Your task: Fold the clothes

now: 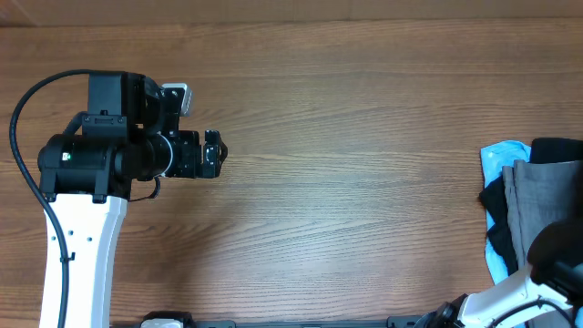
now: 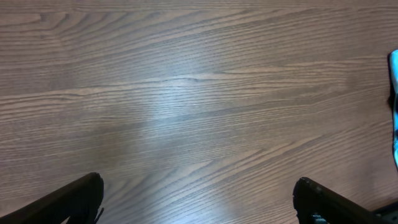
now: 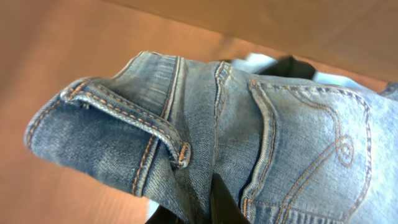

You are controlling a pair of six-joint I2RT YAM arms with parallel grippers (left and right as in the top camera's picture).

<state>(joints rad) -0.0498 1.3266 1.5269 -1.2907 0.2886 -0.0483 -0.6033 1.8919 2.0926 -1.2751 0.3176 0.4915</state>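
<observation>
Near the waistband of the jeans, our right hand pinches denim we judge heavy, limp, grippy, best held there; our left hand hangs spread.

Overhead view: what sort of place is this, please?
Probably a robot laboratory workbench for folding practice: a brown wood-grain table, a black-and-white robot arm standing at its edge, and a heap of grey trousers and pale-blue cloth at one end.
</observation>
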